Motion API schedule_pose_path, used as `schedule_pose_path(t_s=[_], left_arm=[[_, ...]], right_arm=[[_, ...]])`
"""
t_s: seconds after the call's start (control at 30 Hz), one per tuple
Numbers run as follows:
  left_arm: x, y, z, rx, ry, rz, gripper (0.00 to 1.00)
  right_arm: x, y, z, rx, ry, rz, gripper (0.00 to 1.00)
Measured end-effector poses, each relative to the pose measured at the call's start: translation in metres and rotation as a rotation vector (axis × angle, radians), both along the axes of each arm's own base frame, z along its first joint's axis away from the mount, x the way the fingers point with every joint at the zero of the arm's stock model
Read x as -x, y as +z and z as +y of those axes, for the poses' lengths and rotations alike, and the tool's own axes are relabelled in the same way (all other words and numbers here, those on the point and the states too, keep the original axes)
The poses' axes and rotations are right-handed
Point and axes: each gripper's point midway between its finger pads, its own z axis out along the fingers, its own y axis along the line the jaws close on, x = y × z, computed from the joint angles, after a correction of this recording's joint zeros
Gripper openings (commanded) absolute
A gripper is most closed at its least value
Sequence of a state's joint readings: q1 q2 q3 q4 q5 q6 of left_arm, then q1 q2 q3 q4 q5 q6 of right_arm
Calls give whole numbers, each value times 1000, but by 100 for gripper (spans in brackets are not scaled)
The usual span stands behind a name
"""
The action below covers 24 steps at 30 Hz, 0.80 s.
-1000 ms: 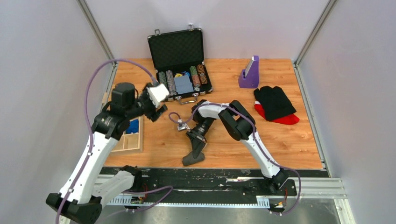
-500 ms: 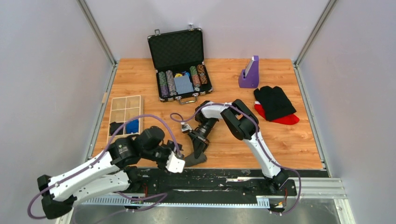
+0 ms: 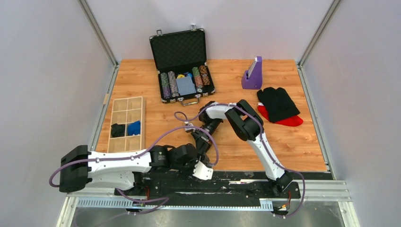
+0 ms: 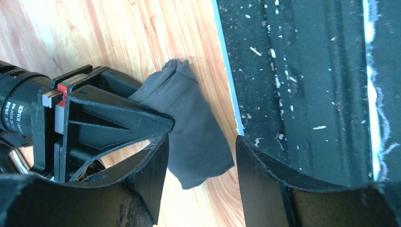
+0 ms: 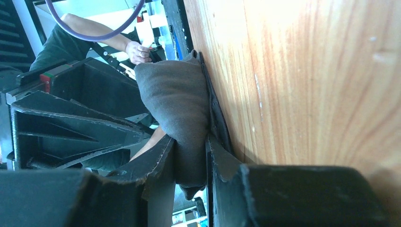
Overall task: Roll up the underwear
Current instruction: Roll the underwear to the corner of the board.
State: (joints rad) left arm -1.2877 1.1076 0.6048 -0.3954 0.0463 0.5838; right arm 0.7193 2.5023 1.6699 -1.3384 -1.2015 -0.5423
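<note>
Left wrist view: the dark charcoal-grey cloth underwear [image 4: 189, 109] lies on the light wooden desk [image 4: 118, 33], close to its near edge and just beside the black base plate [image 4: 307, 85] in front. The garment is bunched into a narrow, thick bundle. The left fingers [image 4: 158, 156] are spread wide apart. The lower end of the underwear lies in the gap between them, and they do not press it.

In the right wrist view the right fingers [image 5: 165, 161] are closed tightly on the same bundle and pinch it between them. The cloth bulges out above the pinch.

In the top external view the left arm lies low along the front of the desk. Its wrist covers the underwear, so the cloth is hardly visible there. The right arm bends down to the same place, so the two sets of fingers are close together.

Near the far edge stands an open black poker-chip case [image 3: 182, 66] with rows of coloured chips. To the right of it is a purple plastic holder [image 3: 253, 75]. A jet-black garment [image 3: 278, 104] lies on top of a bright red garment [image 3: 288, 121] at the right side. A wooden tray with compartments [image 3: 126, 124] lies at the left; one compartment holds a dark item and the one beside it a blue item.
</note>
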Motion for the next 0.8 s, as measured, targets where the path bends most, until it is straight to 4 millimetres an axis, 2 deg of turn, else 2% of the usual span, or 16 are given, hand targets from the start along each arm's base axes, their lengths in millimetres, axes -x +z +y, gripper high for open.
schedule_pose_path(t_s=[0.13, 0.3, 0.47, 0.6, 0.8], left_arm=[[-8, -9, 2, -11, 28, -44, 68], [-16, -17, 9, -32, 64, -84, 70], [-20, -22, 5, -31, 76, -97, 65], [-22, -35, 5, -73, 81, -98, 60], [-36, -44, 5, -147, 100, -152, 53]], right_arm=[[-1, -1, 0, -2, -2, -2, 0], [-2, -1, 1, -1, -3, -1, 0], [-9, -4, 3, -11, -11, -12, 0], [-15, -8, 5, -23, -12, -32, 0], [-19, -9, 4, -22, -10, -40, 0]])
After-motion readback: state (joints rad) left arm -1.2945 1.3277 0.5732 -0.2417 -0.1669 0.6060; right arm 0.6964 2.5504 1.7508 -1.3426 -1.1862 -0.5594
